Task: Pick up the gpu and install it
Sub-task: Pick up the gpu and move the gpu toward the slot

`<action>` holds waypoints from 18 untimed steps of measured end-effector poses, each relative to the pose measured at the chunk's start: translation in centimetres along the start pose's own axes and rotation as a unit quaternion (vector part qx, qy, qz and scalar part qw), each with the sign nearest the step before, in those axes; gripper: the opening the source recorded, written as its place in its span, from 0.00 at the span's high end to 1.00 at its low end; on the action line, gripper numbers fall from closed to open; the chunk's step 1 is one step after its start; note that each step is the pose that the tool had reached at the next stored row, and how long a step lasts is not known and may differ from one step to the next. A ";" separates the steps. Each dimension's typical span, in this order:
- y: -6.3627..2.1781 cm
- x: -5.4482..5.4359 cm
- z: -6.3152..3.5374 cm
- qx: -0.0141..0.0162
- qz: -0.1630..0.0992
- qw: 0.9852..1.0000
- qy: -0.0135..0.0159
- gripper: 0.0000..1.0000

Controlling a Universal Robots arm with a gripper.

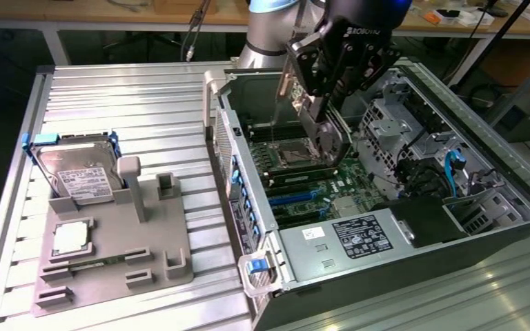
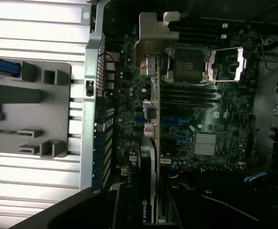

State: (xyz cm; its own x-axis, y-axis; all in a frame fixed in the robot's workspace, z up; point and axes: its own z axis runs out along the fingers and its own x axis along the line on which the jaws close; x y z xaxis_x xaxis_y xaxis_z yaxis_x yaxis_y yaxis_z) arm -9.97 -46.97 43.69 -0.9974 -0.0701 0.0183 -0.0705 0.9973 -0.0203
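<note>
The gpu (image 1: 328, 134) hangs on edge above the open computer case (image 1: 221, 138), its lower end still well above the motherboard (image 1: 339, 193). My gripper (image 1: 331, 83) is shut on the card's upper part. The card's silver bracket (image 1: 288, 76) points toward the case's rear wall. In the wrist view the gpu (image 2: 151, 152) appears edge-on over the motherboard (image 2: 201, 119), with its bracket (image 2: 154, 28) at the far end and its black cooler face (image 2: 144, 207) close to the camera. The card does not touch a slot.
A grey fixture plate (image 1: 118, 255) on the slatted table at the exterior view's left carries a silver hard drive (image 1: 81, 176) and a small square processor chip (image 1: 70, 236). Inside the case are a power supply (image 1: 357, 238), drive cages (image 1: 472, 214) and blue cables (image 1: 451, 172).
</note>
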 end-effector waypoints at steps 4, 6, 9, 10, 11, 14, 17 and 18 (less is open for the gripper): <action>-0.13 -1.8 -0.03 0.000 -0.003 1.000 0.000 0.73; -0.20 -2.9 -0.05 0.000 -0.005 1.000 0.000 0.73; -0.32 -4.5 -0.07 0.000 -0.008 1.000 0.000 0.73; -0.37 -5.2 -0.09 0.000 -0.009 1.000 0.000 0.73; -0.41 -5.8 -0.10 0.000 -0.010 1.000 0.000 0.73; -0.54 -7.6 -0.13 0.000 -0.013 1.000 0.000 0.73; -0.59 -8.3 -0.13 0.000 -0.014 1.000 0.000 0.73; -0.58 -8.3 -0.14 0.000 -0.014 1.000 0.000 0.73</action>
State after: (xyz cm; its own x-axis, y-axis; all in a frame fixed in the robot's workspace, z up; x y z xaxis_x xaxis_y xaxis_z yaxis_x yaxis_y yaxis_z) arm -1.70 -46.97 43.69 -0.9951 -0.0973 0.0192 -0.0977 0.9950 -0.0201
